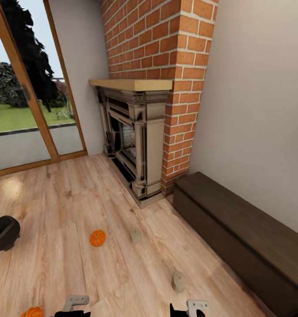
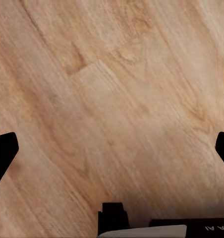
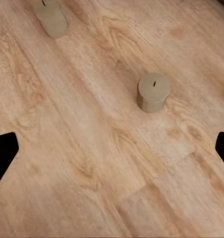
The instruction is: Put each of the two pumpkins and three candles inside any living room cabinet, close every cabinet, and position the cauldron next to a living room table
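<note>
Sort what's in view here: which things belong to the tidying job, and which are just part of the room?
Job:
near pumpkin, at the bottom edge
far pumpkin, on the floor
near candle
far candle
cauldron, at the left edge
cabinet, drawers shut, along the right wall

Room only:
fireplace
brick chimney
glass door

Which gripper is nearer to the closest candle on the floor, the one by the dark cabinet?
Right. The right gripper sits just behind the candle, almost in line with it; its wrist view shows that candle ahead. The left gripper is well off to the candle's left.
</note>
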